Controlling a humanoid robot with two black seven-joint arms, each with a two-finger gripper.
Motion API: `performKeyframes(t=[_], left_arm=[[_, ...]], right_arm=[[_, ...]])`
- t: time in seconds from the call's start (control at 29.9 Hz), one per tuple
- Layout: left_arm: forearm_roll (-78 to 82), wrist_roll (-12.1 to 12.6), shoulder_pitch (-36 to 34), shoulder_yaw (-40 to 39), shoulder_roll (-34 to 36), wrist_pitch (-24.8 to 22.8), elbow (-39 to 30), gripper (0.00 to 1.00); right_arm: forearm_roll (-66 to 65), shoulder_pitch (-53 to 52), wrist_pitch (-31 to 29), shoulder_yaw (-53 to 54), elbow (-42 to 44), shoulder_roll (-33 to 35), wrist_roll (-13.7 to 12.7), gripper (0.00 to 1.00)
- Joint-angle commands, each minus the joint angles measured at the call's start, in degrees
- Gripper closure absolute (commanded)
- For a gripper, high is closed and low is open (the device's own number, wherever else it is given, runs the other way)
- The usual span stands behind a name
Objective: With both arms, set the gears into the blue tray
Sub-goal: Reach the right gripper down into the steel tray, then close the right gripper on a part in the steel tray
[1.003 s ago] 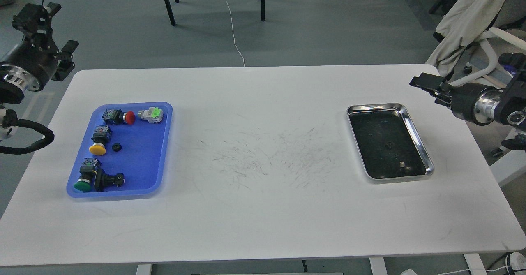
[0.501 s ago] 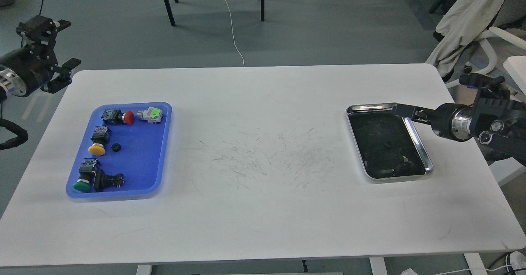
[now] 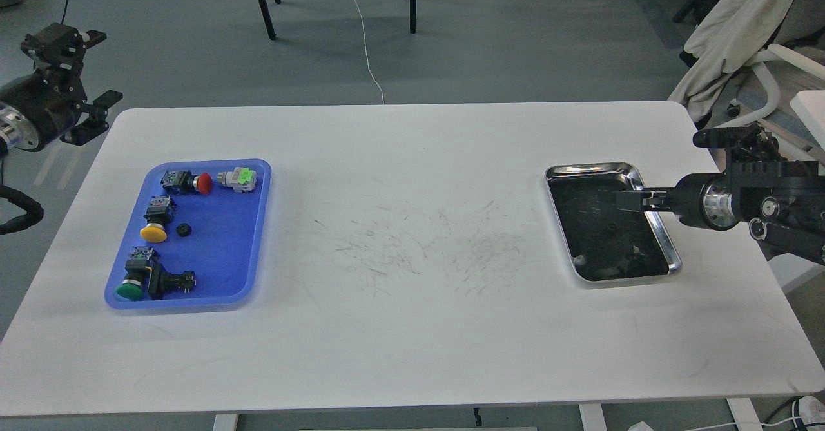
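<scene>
The blue tray (image 3: pixel 256 225) lies on the left of the white table. In it sits one small black gear (image 3: pixel 184 230) among several push-button switches. A second tiny dark gear (image 3: pixel 609 228) shows faintly on the dark bottom of the steel tray (image 3: pixel 664 241) at the right. My right gripper (image 3: pixel 620 200) reaches in from the right and hangs low over that steel tray, just above and right of the gear. It is seen side-on, so its fingers cannot be told apart. My left gripper (image 3: pixel 103 64) is off the table's far left corner, open and empty.
Switches with red (image 3: pixel 203 183), yellow (image 3: pixel 153 232) and green (image 3: pixel 129 290) caps fill the blue tray's left side. Small reflections show at the steel tray's near end. Chair legs and cables are on the floor behind the table, and a chair with cloth stands at the right.
My right gripper has swung from beyond the table's right edge down and left over the steel tray. My left arm has drawn back slightly to the left.
</scene>
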State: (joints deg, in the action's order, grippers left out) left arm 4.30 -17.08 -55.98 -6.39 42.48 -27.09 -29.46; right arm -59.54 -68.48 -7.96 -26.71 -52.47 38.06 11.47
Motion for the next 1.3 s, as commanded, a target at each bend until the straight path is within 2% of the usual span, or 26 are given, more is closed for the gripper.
performKeyframes(t=[0.0, 0.1, 0.27, 0.5, 0.67, 0.9, 1.27], left_arm=[[-0.1, -0.7, 0.0, 0.0, 0.0, 0.1, 0.0, 0.01], [-0.2, -1.6, 0.0, -0.1, 0.2, 0.0, 0.0, 0.01], [-0.3, -1.6, 0.0, -0.2, 0.3, 0.0, 0.0, 0.01], [-0.3, -1.6, 0.0, -0.4, 0.4, 0.0, 0.0, 0.01], [-0.3, -1.6, 0.3, -1.8, 0.5, 0.1, 0.0, 0.01], [-0.3, -1.6, 0.3, -1.8, 0.7, 0.1, 0.0, 0.01], [-0.3, -2.3, 0.8, -1.8, 0.6, 0.1, 0.0, 0.01]], right_arm=[[-0.1, 0.5, 0.0, 0.0, -0.1, -0.5, 0.2, 0.17], [-0.3, 0.8, 0.0, -0.1, -0.1, -0.9, 0.2, 0.17], [-0.4, 1.6, 0.0, -0.1, 0.3, -1.8, 0.3, 0.22], [-0.4, 3.9, 0.0, -0.1, 3.9, -4.5, 0.5, 0.22], [-0.4, 4.6, 0.0, -0.1, 5.5, -5.9, 1.6, 0.23], [-0.3, 4.8, -0.3, -0.2, 6.7, -6.9, 2.2, 0.33], [-0.4, 4.7, -1.1, -2.5, 6.9, -6.9, 3.7, 0.38]])
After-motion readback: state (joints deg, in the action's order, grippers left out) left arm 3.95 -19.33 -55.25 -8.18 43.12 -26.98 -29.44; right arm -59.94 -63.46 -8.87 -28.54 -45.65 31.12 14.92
